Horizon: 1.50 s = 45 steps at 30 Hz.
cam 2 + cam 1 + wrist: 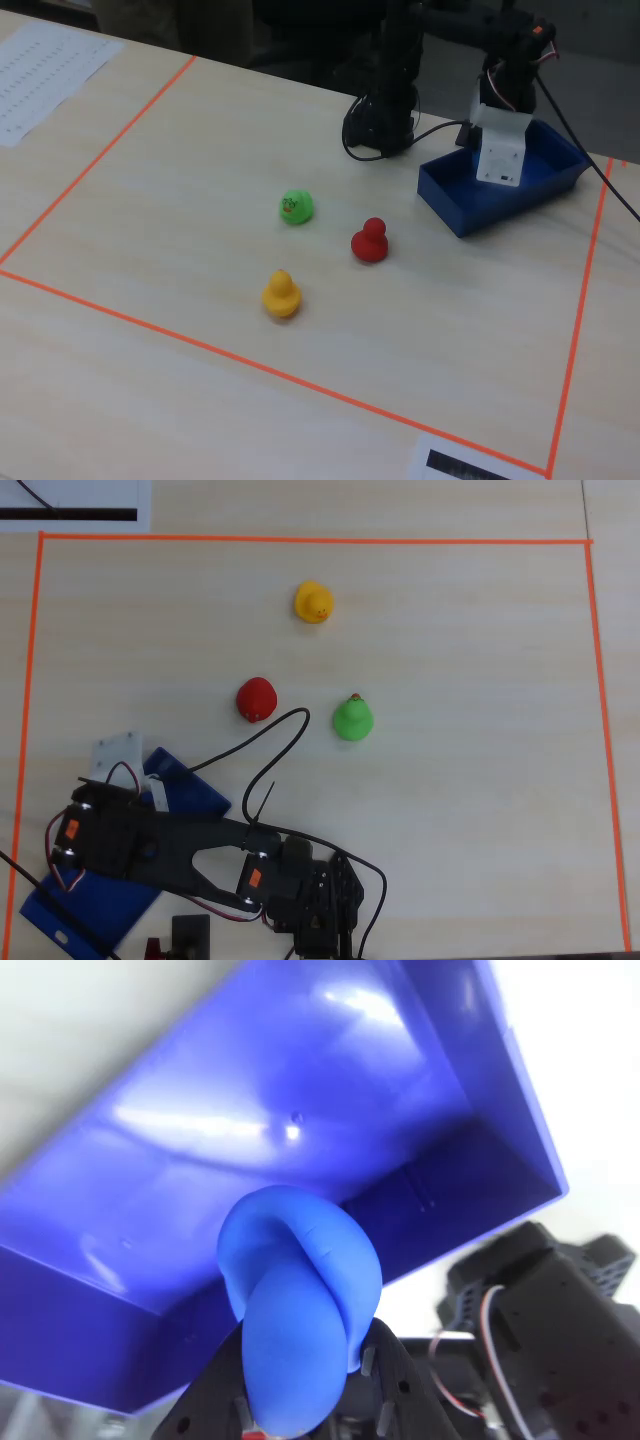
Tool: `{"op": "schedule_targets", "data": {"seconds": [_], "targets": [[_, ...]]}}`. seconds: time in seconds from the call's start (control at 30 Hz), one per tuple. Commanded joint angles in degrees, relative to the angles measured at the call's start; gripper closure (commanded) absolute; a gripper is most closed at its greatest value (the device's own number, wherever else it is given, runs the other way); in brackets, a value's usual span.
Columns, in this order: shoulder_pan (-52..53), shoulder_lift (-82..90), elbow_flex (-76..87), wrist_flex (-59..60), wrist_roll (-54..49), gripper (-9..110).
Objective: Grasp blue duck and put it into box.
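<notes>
In the wrist view my gripper (300, 1385) is shut on the blue duck (300, 1300), with a black finger on either side of it. The duck hangs over the inside of the dark-blue box (250, 1130), which fills most of that view. In the overhead view the box (192, 792) lies at the lower left, mostly under my arm, and the gripper (140, 775) is over it. The duck is hidden there. In the fixed view the white gripper (497, 170) points down into the box (470, 205) at the right. The duck is hidden there too.
A yellow duck (314, 602), a red duck (256, 698) and a green duck (352, 718) stand on the wooden table, away from the box. Orange tape (300, 540) marks the work area. A black cable (270, 755) loops beside the box. The arm's base (385, 110) stands behind it.
</notes>
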Motion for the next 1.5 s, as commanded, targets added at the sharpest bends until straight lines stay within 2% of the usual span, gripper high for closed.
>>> {"op": "schedule_targets", "data": {"seconds": [0.0,0.17,0.27,0.33,0.43,0.5,0.63,0.87,1.07,1.17,1.33,1.47], "targets": [[-0.62,1.49,-1.76,0.79,-2.02,63],[2.11,4.13,-0.70,0.70,-2.81,54],[6.15,5.80,-2.02,0.26,-2.81,58],[12.04,7.73,-4.57,-0.18,-3.60,69],[23.29,13.18,-7.47,-3.60,-5.36,99],[30.50,18.90,-6.24,-7.73,-7.29,101],[45.53,31.82,2.72,-17.40,-11.69,101],[69.17,60.12,34.37,-34.89,-25.05,101],[74.09,83.67,66.88,-42.71,-28.21,101],[75.23,89.56,77.08,-43.24,-28.48,101],[75.41,96.86,89.38,-37.09,-33.31,101],[75.94,96.86,89.82,-28.83,-36.04,101]]}}
